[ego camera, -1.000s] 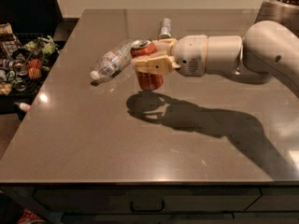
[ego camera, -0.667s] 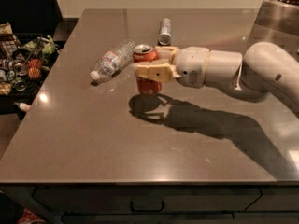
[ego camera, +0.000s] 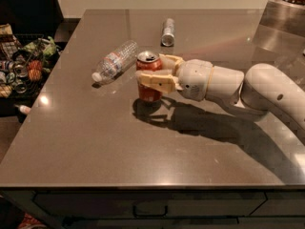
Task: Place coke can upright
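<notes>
The red coke can (ego camera: pixel 149 92) is held upright near the middle of the dark table (ego camera: pixel 95 142), its silver top with pull tab facing up. Its base is still slightly above the tabletop. My gripper (ego camera: pixel 150 67) reaches in from the right and is shut on the coke can's upper half, with one tan finger (ego camera: pixel 153 80) across the front and the other behind. The white arm (ego camera: pixel 224 82) stretches away to the right edge.
A clear plastic bottle (ego camera: pixel 114 61) lies on its side just left of the can. A slim silver-grey can (ego camera: pixel 167 31) lies further back. A wire basket of snacks (ego camera: pixel 21 66) stands off the table's left side. A metal container (ego camera: pixel 281 15) sits at the back right.
The gripper has lowered the coke can closer to the tabletop, keeping it upright. The bottle and silver can have not moved.
</notes>
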{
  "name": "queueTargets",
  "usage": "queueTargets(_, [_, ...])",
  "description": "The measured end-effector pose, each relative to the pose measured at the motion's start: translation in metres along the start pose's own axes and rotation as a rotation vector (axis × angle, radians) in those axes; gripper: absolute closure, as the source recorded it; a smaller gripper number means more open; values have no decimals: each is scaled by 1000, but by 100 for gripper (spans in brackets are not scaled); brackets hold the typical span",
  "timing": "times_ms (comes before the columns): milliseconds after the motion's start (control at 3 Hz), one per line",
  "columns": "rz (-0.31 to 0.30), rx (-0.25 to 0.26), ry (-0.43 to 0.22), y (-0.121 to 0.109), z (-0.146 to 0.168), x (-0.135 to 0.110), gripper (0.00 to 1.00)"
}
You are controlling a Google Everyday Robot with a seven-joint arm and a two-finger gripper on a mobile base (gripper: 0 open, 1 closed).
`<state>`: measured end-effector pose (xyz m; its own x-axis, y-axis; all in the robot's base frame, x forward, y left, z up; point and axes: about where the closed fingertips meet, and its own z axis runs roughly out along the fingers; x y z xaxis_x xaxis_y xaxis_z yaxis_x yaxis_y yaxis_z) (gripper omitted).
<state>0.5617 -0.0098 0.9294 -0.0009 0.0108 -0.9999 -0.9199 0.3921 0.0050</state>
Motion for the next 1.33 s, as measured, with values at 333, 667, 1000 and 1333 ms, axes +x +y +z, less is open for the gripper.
queueTargets(333, [-26, -3, -47, 0, 0, 7, 84])
queueTargets(667, [-51, -3, -56, -4, -4, 13, 54])
queueTargets(1000, [-88, 4, -1, -7, -11, 16, 30])
queueTargets(1333, [-88, 1, -2, -5, -9, 16, 7])
